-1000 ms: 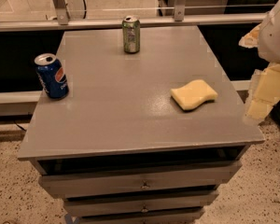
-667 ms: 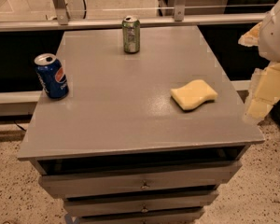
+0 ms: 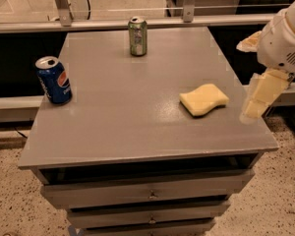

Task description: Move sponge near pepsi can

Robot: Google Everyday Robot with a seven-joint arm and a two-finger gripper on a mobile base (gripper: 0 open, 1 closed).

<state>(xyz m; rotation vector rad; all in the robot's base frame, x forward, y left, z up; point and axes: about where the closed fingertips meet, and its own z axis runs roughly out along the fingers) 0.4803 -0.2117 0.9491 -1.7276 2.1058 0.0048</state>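
The pale-yellow sponge [image 3: 204, 100] lies flat on the right part of the grey table [image 3: 137, 132]. The blue pepsi can [image 3: 53, 80] stands upright near the table's left edge, far from the sponge. My gripper [image 3: 262, 96] hangs at the table's right edge, just right of the sponge and a little above the tabletop, not touching it.
A green-silver can [image 3: 137, 36] stands upright at the back middle of the table. Drawers [image 3: 147, 193] sit under the tabletop. A metal rail [image 3: 113, 22] runs behind the table. Speckled floor lies around it.
My gripper has shifted a little to the left, closer to the sponge. The sponge and both cans have not moved.
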